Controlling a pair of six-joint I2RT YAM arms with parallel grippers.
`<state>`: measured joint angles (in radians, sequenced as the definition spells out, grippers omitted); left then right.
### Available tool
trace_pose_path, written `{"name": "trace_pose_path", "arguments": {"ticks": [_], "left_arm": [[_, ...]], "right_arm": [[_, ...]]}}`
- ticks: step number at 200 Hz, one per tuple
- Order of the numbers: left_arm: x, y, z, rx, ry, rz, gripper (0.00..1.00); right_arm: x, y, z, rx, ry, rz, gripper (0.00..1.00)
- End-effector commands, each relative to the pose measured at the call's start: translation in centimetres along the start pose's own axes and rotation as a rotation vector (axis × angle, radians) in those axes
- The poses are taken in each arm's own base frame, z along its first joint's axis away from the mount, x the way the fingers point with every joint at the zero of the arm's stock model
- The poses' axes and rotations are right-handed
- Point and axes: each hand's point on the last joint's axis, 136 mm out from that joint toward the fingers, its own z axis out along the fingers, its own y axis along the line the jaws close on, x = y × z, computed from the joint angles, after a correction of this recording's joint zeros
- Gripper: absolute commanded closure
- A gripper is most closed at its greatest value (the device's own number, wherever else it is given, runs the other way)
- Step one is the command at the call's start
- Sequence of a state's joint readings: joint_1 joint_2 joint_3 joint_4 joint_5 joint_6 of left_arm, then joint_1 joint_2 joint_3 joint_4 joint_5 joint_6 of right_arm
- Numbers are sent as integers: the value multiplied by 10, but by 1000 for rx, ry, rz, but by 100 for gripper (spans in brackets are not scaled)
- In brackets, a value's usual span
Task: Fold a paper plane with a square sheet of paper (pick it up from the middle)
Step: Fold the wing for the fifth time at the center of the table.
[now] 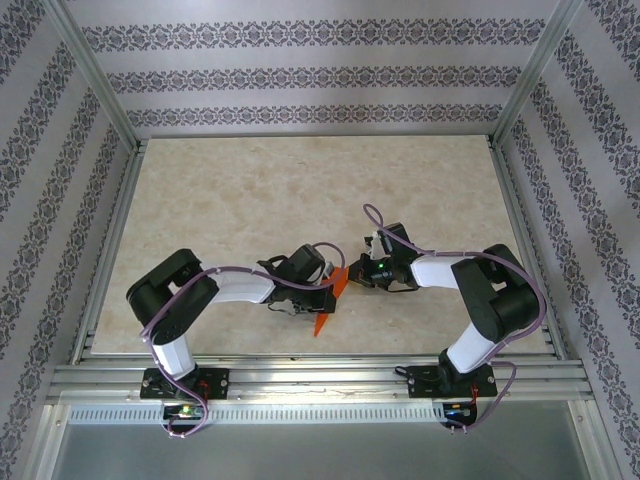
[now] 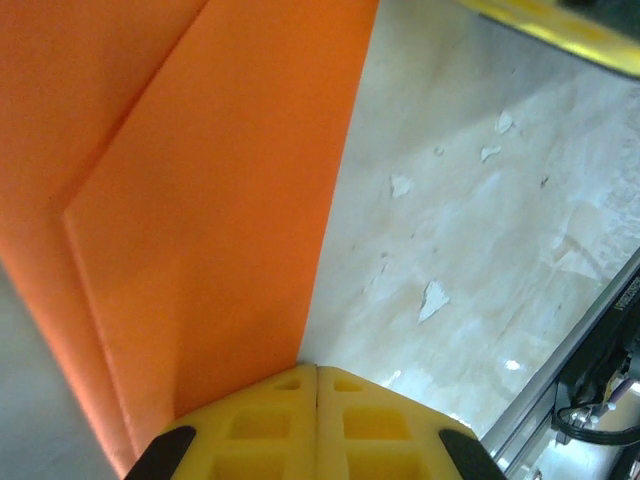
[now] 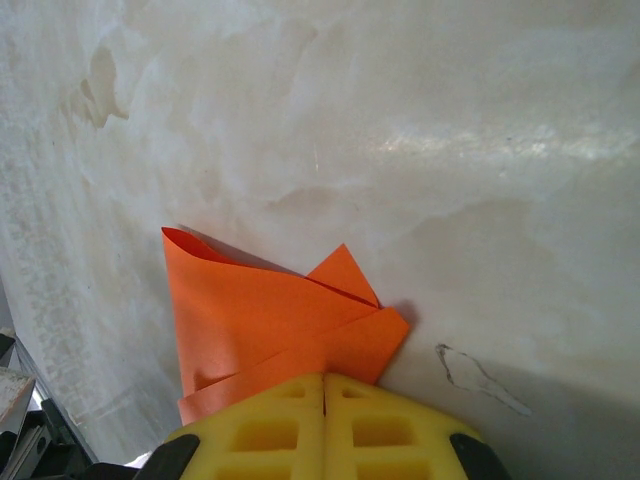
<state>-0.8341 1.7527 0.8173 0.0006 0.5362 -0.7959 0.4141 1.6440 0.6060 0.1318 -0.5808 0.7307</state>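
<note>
progress: paper plane [image 3: 262,318] partly folded, prob more creases to go | my right gripper pinching it, left gripper [image 2: 318,372] closed at its edge

Your left arm [image 1: 240,288] and right arm [image 1: 440,270] bend inward, wrists nearly meeting low over the surface, only the right jaw clamped on the orange paper [image 1: 338,285].

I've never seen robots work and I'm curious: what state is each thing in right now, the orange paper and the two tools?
orange paper: folded into overlapping layers with visible creases, held by the right tool.
left tool: closed, at the edge of the orange paper.
right tool: closed, pinching the orange paper's layered flaps.
</note>
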Motion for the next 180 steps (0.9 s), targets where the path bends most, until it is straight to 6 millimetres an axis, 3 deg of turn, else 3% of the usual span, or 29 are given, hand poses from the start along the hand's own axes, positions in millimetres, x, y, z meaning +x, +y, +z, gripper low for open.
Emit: {"name": "trace_pose_path", "arguments": {"ticks": [1, 75, 116, 150, 180], "left_arm": [[33, 21, -1, -78, 74, -18, 94], [62, 25, -26, -35, 59, -35, 93], [28, -11, -65, 56, -134, 42, 89], [-5, 6, -85, 9, -247, -33, 87], [-25, 19, -90, -17, -292, -83, 87]], "right_arm": [[13, -34, 7, 106, 24, 51, 100], [13, -32, 7, 95, 28, 46, 100], [6, -8, 4, 25, 22, -2, 100], [-2, 11, -2, -13, 10, -33, 100], [-4, 22, -8, -44, 3, -48, 100]]}}
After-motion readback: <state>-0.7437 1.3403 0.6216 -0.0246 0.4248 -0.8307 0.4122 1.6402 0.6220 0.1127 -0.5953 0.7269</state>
